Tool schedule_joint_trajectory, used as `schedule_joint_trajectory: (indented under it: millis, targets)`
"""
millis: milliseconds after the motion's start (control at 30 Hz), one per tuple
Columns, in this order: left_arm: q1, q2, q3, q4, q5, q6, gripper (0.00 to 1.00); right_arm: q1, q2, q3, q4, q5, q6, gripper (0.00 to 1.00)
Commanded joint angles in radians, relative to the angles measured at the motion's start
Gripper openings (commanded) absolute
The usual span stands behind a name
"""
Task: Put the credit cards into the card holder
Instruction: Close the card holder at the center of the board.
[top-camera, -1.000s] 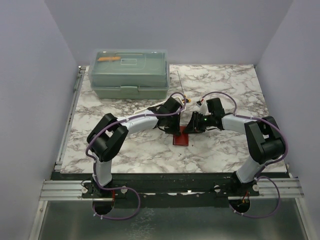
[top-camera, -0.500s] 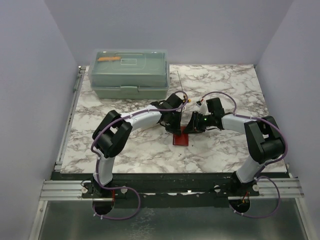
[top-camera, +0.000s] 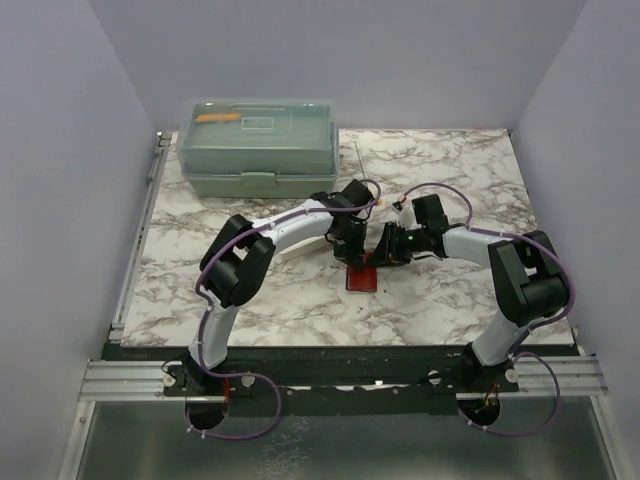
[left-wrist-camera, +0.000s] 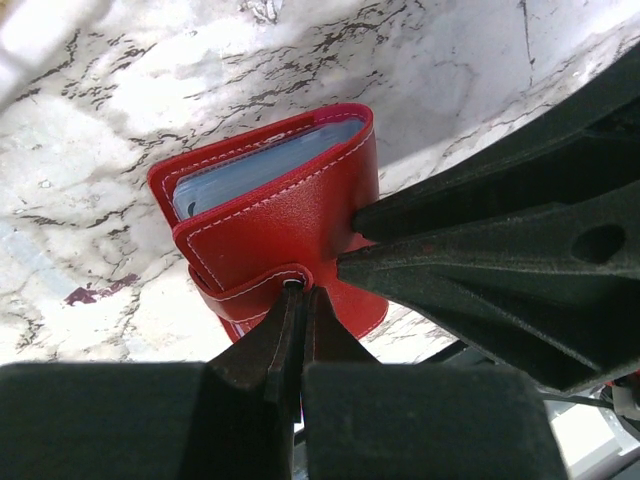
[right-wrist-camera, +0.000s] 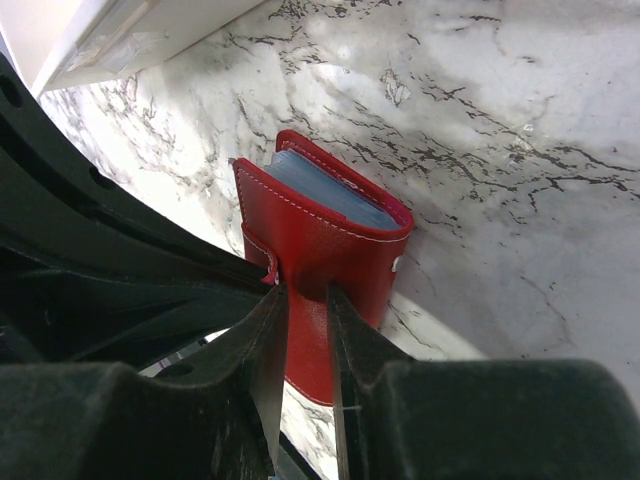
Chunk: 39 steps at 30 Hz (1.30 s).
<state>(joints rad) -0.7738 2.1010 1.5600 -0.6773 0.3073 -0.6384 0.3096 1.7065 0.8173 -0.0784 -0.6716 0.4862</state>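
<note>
card holder (left-wrist-camera: 275, 238) holds credit cards (left-wrist-camera: 240, 178)

At the back left of your marble tabletop (top-camera: 250, 300) sits a grey-green storage box (top-camera: 258, 165), its clear lid down, with an orange item (top-camera: 218, 117) lying under the lid. Just right of the box, look for a thin rod (top-camera: 362, 163) flat on the marble, not touching the box.

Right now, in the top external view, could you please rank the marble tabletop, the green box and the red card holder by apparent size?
1. marble tabletop, by far the largest.
2. green box.
3. red card holder, clearly the smallest; part of it is covered from above, so only a small piece shows.
</note>
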Motion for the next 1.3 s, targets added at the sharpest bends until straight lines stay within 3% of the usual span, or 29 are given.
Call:
schedule_joint_trajectory:
  millis: [0,367,533,767,967,1133,1267]
  targets:
    - [-0.072,0.286,-0.034,0.040,-0.181,-0.008,0.00,0.039,0.073,-0.007,-0.034,0.130,-0.036,0.26]
    - [-0.129,0.452,0.030,-0.044,-0.450,-0.132,0.00,0.039,0.046,-0.029,-0.018,0.169,0.012,0.27]
    - [-0.159,0.452,0.014,-0.048,-0.512,-0.193,0.00,0.012,-0.050,0.003,-0.060,0.173,0.036,0.34]
    - [-0.152,0.505,0.016,-0.025,-0.413,-0.133,0.00,-0.098,-0.140,0.085,-0.202,0.220,-0.053,0.47]
    - [-0.150,0.373,0.001,-0.024,-0.374,-0.090,0.01,-0.148,-0.179,0.045,-0.218,0.180,-0.092,0.49]
    - [-0.147,0.191,0.023,-0.024,-0.314,-0.069,0.29,-0.149,-0.171,-0.034,-0.131,0.070,-0.068,0.48]
    - [-0.132,0.101,0.062,-0.024,-0.235,-0.061,0.43,-0.143,-0.148,-0.062,-0.098,0.040,-0.062,0.47]
